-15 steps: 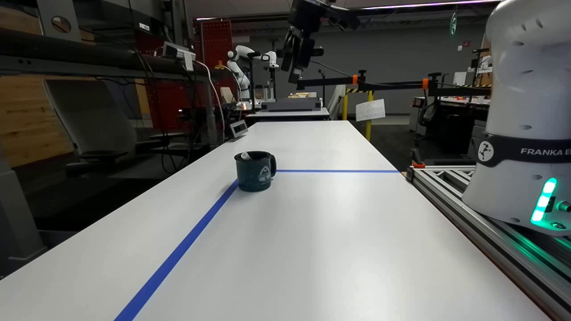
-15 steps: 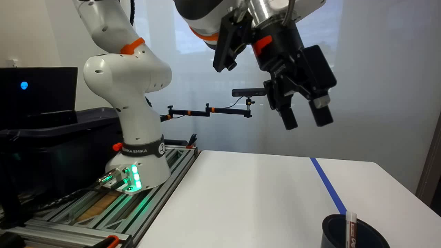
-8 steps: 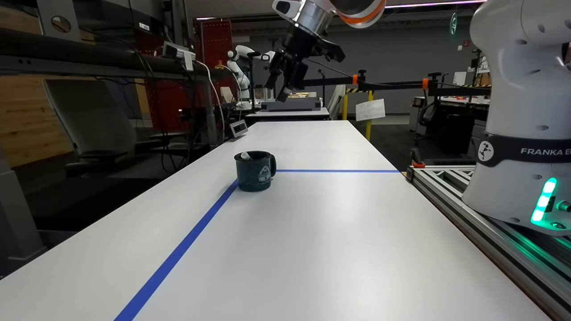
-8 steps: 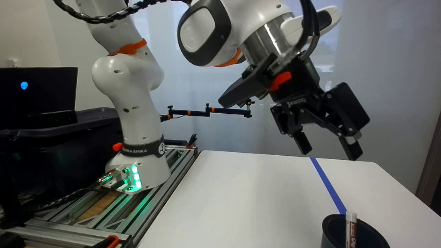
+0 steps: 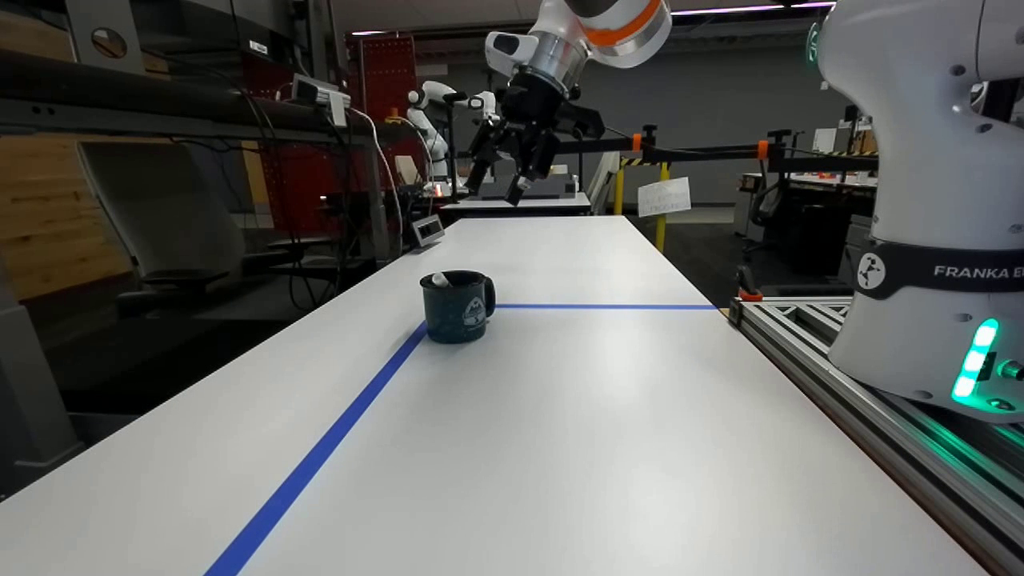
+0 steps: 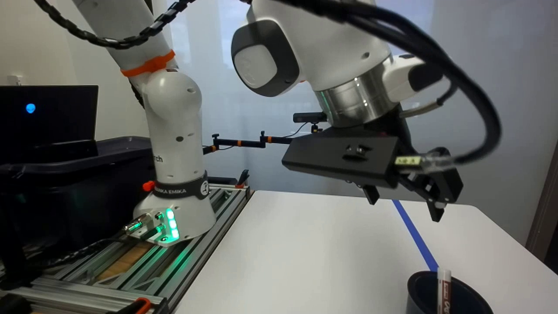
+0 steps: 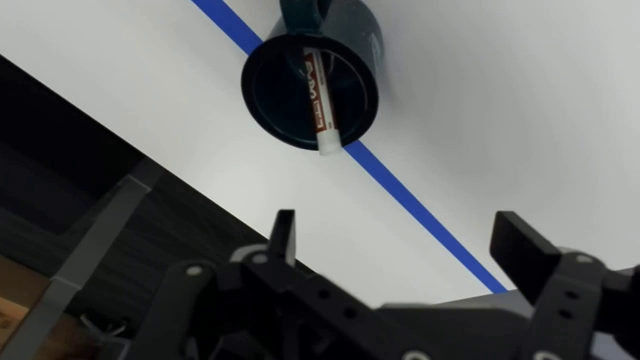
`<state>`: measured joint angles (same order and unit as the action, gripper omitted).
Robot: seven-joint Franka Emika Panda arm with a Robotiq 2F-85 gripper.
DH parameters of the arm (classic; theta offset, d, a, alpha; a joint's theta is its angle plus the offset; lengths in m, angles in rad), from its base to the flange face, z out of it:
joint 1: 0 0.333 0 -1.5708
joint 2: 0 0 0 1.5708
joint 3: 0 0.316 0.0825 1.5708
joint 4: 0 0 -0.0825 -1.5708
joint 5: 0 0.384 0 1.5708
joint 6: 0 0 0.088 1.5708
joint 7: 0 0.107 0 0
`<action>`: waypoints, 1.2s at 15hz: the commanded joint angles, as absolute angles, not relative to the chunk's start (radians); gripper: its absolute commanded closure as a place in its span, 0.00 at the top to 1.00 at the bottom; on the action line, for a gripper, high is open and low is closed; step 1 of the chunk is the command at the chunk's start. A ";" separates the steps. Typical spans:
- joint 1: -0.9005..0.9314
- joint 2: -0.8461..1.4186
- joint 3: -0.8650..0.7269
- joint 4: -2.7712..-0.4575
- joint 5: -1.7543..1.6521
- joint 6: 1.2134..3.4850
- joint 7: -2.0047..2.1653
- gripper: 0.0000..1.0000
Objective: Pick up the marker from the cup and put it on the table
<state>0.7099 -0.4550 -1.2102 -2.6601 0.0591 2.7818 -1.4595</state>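
The end effector (image 7: pixel 397 229) has its fingers (image 7: pixel 522 250) spread wide apart and nothing in its grasp; in both exterior views it hangs tilted above the counter (image 5: pixel 624 416), well apart from the cup (image 5: pixel 450 316). The wrist camera (image 6: pixel 340 158) conceals part of it in an exterior view. The marker (image 7: pixel 321 100), white with a red-brown label, is located in the cup, leaning, its white end crossing the rim (image 7: pixel 247 87) on the side nearer the end effector in the wrist view. The cup, dark teal, stands upright on the counter, its handle (image 7: pixel 299 17) on the opposite side. In an exterior view, a lengthwise tape line (image 5: pixel 346 422) and a crosswise tape line (image 5: pixel 608 307), both blue, reach the cup's outline; their meeting point is hidden. Outward, the arm base (image 6: pixel 189 218) shows green lights (image 6: pixel 172 224) lit and sits on a metal frame (image 6: pixel 202 252) beside the counter. A chair (image 5: pixel 164 208) stands past the opposite long edge.
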 commanded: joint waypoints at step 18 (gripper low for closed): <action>1.387 -0.451 -1.888 -2.464 -0.102 2.783 -1.468 1.00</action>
<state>1.3066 -0.4046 -1.7850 -2.4977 0.0261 2.7701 -1.5168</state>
